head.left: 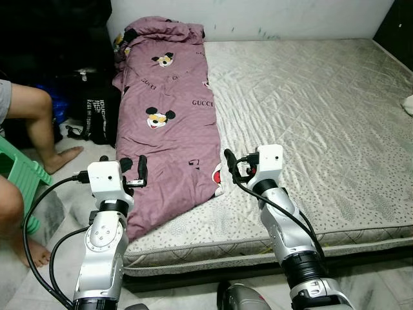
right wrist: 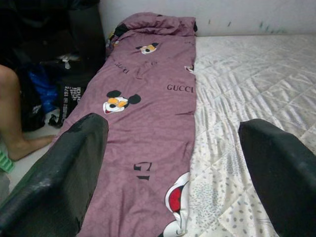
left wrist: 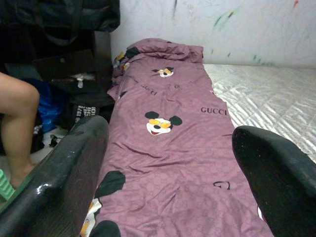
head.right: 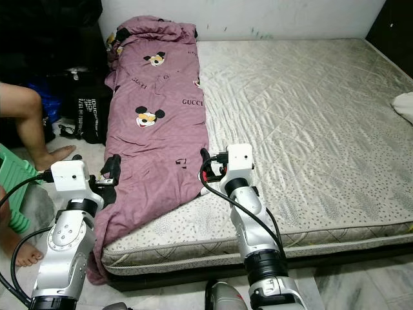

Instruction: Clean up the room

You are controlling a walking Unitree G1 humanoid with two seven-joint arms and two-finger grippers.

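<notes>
Blanket point(head.left: 169, 123), purple, lying along mattress point(head.left: 310, 116) left edge, near end draped over front left corner. Left gripper point(head.left: 133, 169) above blanket's near end, jaws apart. Right gripper point(head.left: 232, 166) at blanket's right edge, jaws apart. Person's leg point(head.left: 39, 123) beside bed.

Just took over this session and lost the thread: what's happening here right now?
The robot stands at the foot of a bare mattress. A purple Mickey Mouse blanket lies folded in a long strip along the mattress's left side, its near end drooping over the edge. The left end effector and right end effector are raised at the blanket's near end, both open, holding nothing. A person's legs and a green stool are on the floor to the left.
</notes>
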